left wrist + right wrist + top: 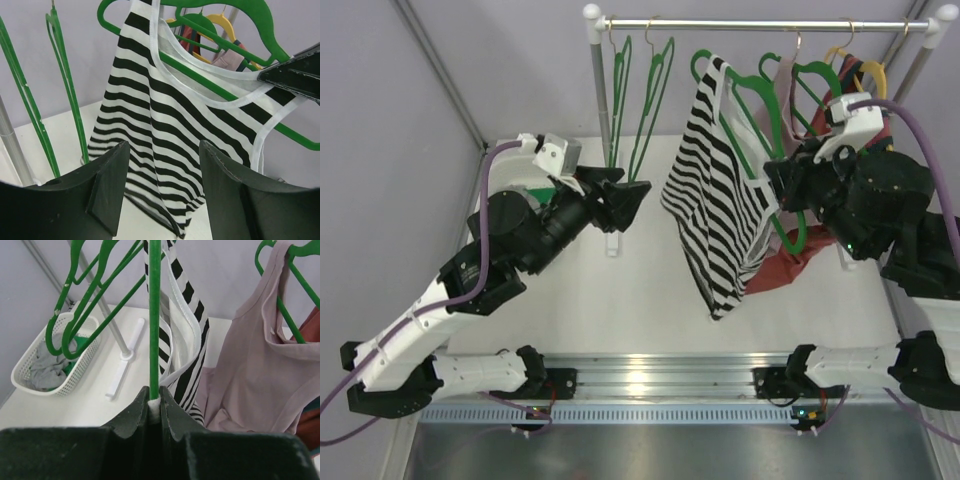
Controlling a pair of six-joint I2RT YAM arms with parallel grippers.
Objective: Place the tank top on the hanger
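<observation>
The black-and-white striped tank top (715,200) hangs from the green hanger (736,130) in mid-air below the rack. In the left wrist view the hanger's (235,15) lower bar runs through the neck opening of the tank top (165,115). My right gripper (775,185) is shut on the hanger's bar (155,315), with a bit of white strap edge pinched in too; the gripper's own view (155,399) shows the tank top (187,325) just beyond. My left gripper (630,200) is open and empty, left of the top and facing it (162,170).
Two spare green hangers (640,100) hang by the rack pole (603,110). A dusty-pink top (255,370), a yellow hanger (870,72) and a red garment (790,268) hang behind the right arm. A white basket (55,360) holds a grey garment.
</observation>
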